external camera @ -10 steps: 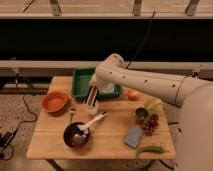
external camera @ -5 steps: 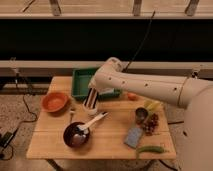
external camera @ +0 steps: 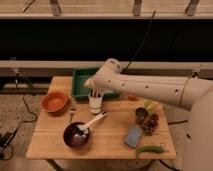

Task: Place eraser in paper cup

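Note:
The white paper cup [external camera: 95,104] stands upright on the wooden table [external camera: 112,142], just in front of the green tray. My gripper [external camera: 95,93] slants down over the cup's mouth, at the end of the white arm [external camera: 145,86] that reaches in from the right. It is open and has let go of the striped eraser [external camera: 95,94], which stands inside the cup. The arm hides the upper part of the gripper.
A green tray [external camera: 81,82] lies behind the cup and an orange bowl [external camera: 54,101] to its left. A dark bowl with a white spoon [external camera: 76,135] sits in front. A dark can [external camera: 141,115], grapes [external camera: 150,124], a light blue pad [external camera: 133,136] and a green vegetable [external camera: 150,149] lie to the right.
The arm's wrist has swung a little to the left. The gripper has let go of the eraser, stayed over the cup and sunk slightly towards its mouth.

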### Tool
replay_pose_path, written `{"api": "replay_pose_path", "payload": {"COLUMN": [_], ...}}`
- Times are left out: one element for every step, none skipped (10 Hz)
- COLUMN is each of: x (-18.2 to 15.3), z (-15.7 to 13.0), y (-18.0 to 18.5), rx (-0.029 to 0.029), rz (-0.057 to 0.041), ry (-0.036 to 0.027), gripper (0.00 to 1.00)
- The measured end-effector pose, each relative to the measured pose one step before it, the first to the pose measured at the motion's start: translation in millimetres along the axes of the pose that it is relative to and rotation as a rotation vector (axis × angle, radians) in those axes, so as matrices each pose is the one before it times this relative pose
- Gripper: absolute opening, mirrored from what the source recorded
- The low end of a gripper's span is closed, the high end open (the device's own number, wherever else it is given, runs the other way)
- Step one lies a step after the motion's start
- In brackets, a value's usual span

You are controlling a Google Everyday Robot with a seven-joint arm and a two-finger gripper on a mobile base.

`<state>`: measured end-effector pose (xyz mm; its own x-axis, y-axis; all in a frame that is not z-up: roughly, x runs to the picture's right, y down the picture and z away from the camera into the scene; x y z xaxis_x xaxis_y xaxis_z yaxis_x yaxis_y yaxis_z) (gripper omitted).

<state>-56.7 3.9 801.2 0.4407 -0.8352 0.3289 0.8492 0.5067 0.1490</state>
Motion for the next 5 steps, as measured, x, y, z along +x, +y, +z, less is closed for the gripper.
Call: {"api": "replay_pose_path", "payload": {"x": [-0.01,0.48,0.15,0.91,0.33], "z": [-1.68,-2.13,-3.76,-1.92,-0.24], "y": [-1.64,-0.25,-1.63,0.96,0.21], "rx": [0.00472,0.00356,0.0091,0.00253,-0.00001], "rz": [-0.00251,-0.00067,-0.00288,0.00013,0.00007], "ry": [0.00285,0.00085,-0.00491,-0.00162,0.00054], "gripper": [0.8,0.8,0.8,0.8,0.8]}}
